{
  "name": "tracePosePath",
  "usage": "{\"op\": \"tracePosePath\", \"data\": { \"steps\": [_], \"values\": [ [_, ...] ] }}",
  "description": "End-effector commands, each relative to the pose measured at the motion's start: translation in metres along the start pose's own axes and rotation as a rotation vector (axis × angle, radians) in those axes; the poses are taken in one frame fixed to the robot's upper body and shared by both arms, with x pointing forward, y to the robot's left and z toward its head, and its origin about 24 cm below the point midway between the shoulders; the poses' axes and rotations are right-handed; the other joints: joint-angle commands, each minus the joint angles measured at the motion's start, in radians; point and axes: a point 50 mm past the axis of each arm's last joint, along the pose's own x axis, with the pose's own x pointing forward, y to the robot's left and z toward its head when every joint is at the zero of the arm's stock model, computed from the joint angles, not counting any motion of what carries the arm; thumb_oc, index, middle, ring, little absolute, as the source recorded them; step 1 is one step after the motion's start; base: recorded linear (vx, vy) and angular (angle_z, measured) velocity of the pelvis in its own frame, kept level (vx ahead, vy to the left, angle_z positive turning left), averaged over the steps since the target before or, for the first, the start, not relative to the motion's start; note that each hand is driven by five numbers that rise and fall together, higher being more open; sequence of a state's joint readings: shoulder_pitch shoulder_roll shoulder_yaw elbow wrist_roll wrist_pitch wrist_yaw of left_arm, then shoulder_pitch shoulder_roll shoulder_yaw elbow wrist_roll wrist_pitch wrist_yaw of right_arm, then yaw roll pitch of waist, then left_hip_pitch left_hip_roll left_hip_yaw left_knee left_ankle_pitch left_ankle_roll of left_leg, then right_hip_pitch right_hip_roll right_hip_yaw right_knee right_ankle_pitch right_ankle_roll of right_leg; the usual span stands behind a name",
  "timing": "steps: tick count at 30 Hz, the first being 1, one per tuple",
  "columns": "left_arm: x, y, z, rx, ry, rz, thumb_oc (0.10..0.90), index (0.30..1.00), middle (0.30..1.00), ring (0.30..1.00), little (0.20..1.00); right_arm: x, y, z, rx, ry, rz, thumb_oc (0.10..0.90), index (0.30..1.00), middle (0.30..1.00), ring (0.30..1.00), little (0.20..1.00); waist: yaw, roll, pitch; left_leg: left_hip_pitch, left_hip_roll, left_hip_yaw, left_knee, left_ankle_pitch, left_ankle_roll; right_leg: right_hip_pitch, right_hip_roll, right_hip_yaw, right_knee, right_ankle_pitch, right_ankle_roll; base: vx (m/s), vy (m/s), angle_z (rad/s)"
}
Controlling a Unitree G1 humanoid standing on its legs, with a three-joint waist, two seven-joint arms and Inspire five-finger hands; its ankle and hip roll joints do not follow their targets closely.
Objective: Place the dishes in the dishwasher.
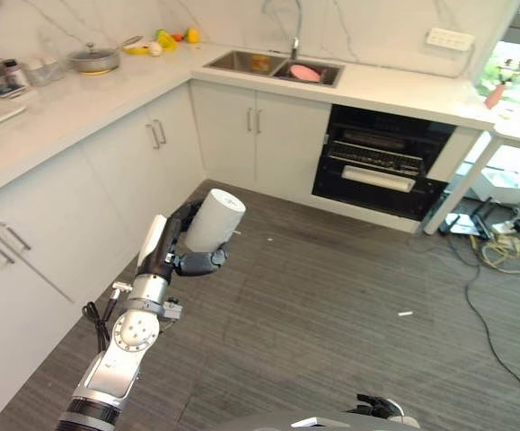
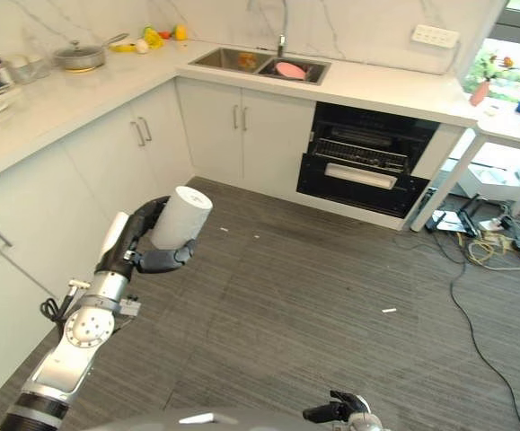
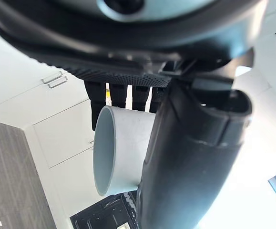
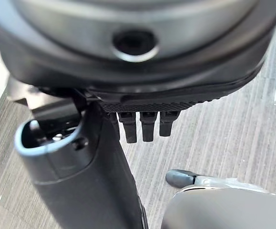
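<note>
My left hand (image 1: 186, 251) has fingers and thumb curled round a white cup (image 1: 215, 219), held over the floor, well apart from the open dishwasher (image 1: 381, 162). Nothing loaded yet, by my judgement. My right hand (image 4: 142, 125) hangs empty, fingers relaxed.

A white marble worktop (image 1: 80, 103) runs along the upper left of the frame, with a lidded pot (image 1: 93, 59) and yellow fruit (image 1: 164, 39) near the top. White cabinets (image 1: 255, 135) stand beneath. Cables (image 1: 502, 247) tangle on the grey floor (image 1: 331, 305) at the right edge.
</note>
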State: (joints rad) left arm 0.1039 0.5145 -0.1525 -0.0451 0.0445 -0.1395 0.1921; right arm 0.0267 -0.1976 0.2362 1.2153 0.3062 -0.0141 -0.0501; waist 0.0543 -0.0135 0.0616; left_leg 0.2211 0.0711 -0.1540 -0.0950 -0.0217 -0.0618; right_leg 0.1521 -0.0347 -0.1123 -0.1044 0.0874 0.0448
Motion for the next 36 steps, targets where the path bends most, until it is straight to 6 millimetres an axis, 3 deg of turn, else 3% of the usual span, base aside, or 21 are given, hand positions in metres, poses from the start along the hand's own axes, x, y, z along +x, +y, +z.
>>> {"op": "tracePosePath", "data": {
  "steps": [1,3,9,10,11,12,15,16,19,21,22,24,26,31,32,33,36],
  "values": [
    [0.024,0.010,0.050,-0.075,-0.243,0.034,0.400,0.300,0.300,0.300,0.300,0.002,0.003,0.027,-0.005,-0.093,0.007,0.800,0.900,0.900,0.900,0.900,-0.009,0.006,0.011,-0.085,0.028,-0.072,0.021,-0.011,-0.025,-0.006,-0.084,-0.046,0.106,-0.144,0.073,0.02,-0.067,0.51],
    [0.025,0.009,0.049,-0.085,-0.237,0.029,0.400,0.300,0.300,0.300,0.300,0.002,0.002,0.028,-0.003,-0.098,0.007,0.800,0.900,0.900,0.900,0.900,-0.009,0.007,0.014,-0.091,0.036,-0.082,0.020,-0.005,-0.033,-0.008,-0.077,-0.062,0.112,-0.152,0.069,0.04,-0.077,0.36],
    [0.034,0.004,0.049,-0.113,-0.229,0.015,0.400,0.300,0.300,0.300,0.300,0.002,-0.005,0.034,0.044,-0.126,-0.020,0.800,0.900,0.900,0.900,0.900,-0.012,0.007,0.031,-0.136,0.102,-0.098,0.030,0.026,-0.104,0.005,-0.029,-0.143,0.118,-0.206,0.038,0.06,-0.164,0.34],
    [0.033,0.006,0.049,-0.115,-0.227,0.017,0.400,0.300,0.300,0.300,0.300,0.002,-0.005,0.035,0.045,-0.130,-0.018,0.800,0.900,0.900,0.900,0.900,-0.012,0.004,0.036,-0.148,0.106,-0.093,0.068,0.018,-0.105,0.010,-0.021,-0.139,0.120,-0.211,0.029,0.06,-0.230,0.42],
    [0.032,0.009,0.046,-0.115,-0.216,0.029,0.400,0.300,0.300,0.300,0.300,0.002,-0.007,0.041,0.031,-0.150,-0.019,0.800,0.900,0.900,0.900,0.900,-0.008,-0.005,0.071,-0.206,0.083,-0.074,0.217,0.008,-0.104,0.015,-0.017,-0.121,0.131,-0.215,0.011,0.03,-0.168,0.25],
    [0.032,0.009,0.046,-0.115,-0.216,0.030,0.400,0.300,0.300,0.300,0.300,0.002,-0.007,0.042,0.031,-0.150,-0.019,0.800,0.900,0.900,0.900,0.900,-0.008,-0.005,0.072,-0.213,0.080,-0.074,0.232,0.002,-0.103,0.014,-0.018,-0.121,0.132,-0.215,0.012,0.00,-0.144,0.04],
    [0.033,0.007,0.047,-0.131,-0.217,0.031,0.400,0.300,0.300,0.300,0.300,0.002,-0.019,0.047,0.035,-0.162,-0.057,0.800,0.900,0.900,0.900,0.900,-0.016,-0.007,0.103,-0.339,0.076,0.056,0.360,0.067,-0.080,0.039,-0.021,-0.151,0.118,-0.228,-0.001,0.04,-0.065,-0.01],
    [0.032,0.007,0.047,-0.132,-0.219,0.027,0.400,0.300,0.300,0.300,0.300,0.002,-0.021,0.046,0.047,-0.154,-0.067,0.800,0.900,0.900,0.900,0.900,-0.012,-0.007,0.103,-0.369,0.074,0.093,0.367,0.063,-0.072,0.047,-0.021,-0.157,0.110,-0.230,-0.001,0.11,-0.060,0.31],
    [0.030,0.008,0.046,-0.114,-0.216,0.026,0.400,0.300,0.300,0.300,0.300,0.003,-0.023,0.050,0.043,-0.154,-0.075,0.800,0.900,0.900,0.900,0.900,0.014,-0.012,0.100,-0.440,-0.009,0.092,0.327,0.035,-0.046,0.061,-0.022,-0.142,0.078,-0.232,0.003,0.19,-0.016,0.16],
    [0.029,0.010,0.046,-0.101,-0.214,0.029,0.400,0.300,0.300,0.300,0.300,0.003,-0.021,0.054,0.025,-0.160,-0.074,0.800,0.900,0.900,0.900,0.900,0.029,-0.017,0.098,-0.475,-0.039,0.079,0.298,0.057,-0.042,0.068,-0.018,-0.132,0.065,-0.235,0.007,0.21,0.027,-0.09],
    [0.026,0.014,0.044,-0.081,-0.205,0.037,0.400,0.300,0.300,0.300,0.300,0.004,-0.018,0.058,0.009,-0.163,-0.073,0.800,0.900,0.900,0.900,0.900,0.056,-0.014,0.098,-0.534,-0.049,0.084,0.230,0.116,-0.037,0.090,-0.002,-0.111,0.047,-0.248,0.012,0.27,0.071,-0.17],
    [0.024,0.018,0.042,-0.062,-0.198,0.053,0.400,0.300,0.300,0.300,0.300,0.004,-0.013,0.060,-0.009,-0.161,-0.062,0.800,0.900,0.900,0.900,0.900,0.085,-0.019,0.097,-0.575,-0.031,0.118,0.160,0.145,-0.033,0.114,0.002,-0.083,0.040,-0.262,0.023,0.34,0.115,-0.32],
    [0.018,0.026,0.037,-0.031,-0.178,0.076,0.400,0.300,0.300,0.300,0.300,0.005,-0.008,0.055,-0.031,-0.144,-0.045,0.800,0.900,0.900,0.900,0.900,0.120,-0.025,0.090,-0.597,-0.014,0.102,0.122,0.186,-0.039,0.150,-0.003,-0.036,0.046,-0.286,0.036,0.39,0.196,-0.61],
    [0.014,0.033,0.038,0.021,-0.186,0.058,0.400,0.300,0.300,0.300,0.300,0.005,-0.001,0.042,-0.030,-0.102,-0.022,0.800,0.900,0.900,0.900,0.900,0.136,-0.050,0.065,-0.558,-0.001,0.112,0.133,0.222,-0.024,0.154,-0.042,-0.015,0.117,-0.306,0.066,0.30,0.260,-0.85],
    [0.015,0.034,0.038,0.038,-0.183,0.050,0.400,0.300,0.300,0.300,0.300,0.005,0.000,0.037,-0.022,-0.083,-0.017,0.800,0.900,0.900,0.900,0.900,0.134,-0.064,0.054,-0.547,-0.013,0.117,0.145,0.203,-0.004,0.139,-0.062,-0.012,0.160,-0.297,0.083,0.30,0.337,-0.41],
    [0.015,0.033,0.037,0.048,-0.179,0.039,0.400,0.300,0.300,0.300,0.300,0.005,0.001,0.033,-0.012,-0.069,-0.017,0.800,0.900,0.900,0.900,0.900,0.131,-0.084,0.048,-0.533,-0.035,0.124,0.165,0.180,0.015,0.120,-0.088,-0.010,0.220,-0.250,0.111,0.30,0.354,-0.12],
    [0.017,0.037,0.041,0.119,-0.193,0.013,0.400,0.300,0.300,0.300,0.300,0.004,0.004,0.023,0.027,-0.034,-0.009,0.800,0.900,0.900,0.900,0.900,0.110,-0.104,0.047,-0.483,-0.088,0.122,0.213,0.109,0.059,0.057,-0.148,0.007,0.452,-0.011,0.170,0.28,0.422,0.05]
  ]
}}
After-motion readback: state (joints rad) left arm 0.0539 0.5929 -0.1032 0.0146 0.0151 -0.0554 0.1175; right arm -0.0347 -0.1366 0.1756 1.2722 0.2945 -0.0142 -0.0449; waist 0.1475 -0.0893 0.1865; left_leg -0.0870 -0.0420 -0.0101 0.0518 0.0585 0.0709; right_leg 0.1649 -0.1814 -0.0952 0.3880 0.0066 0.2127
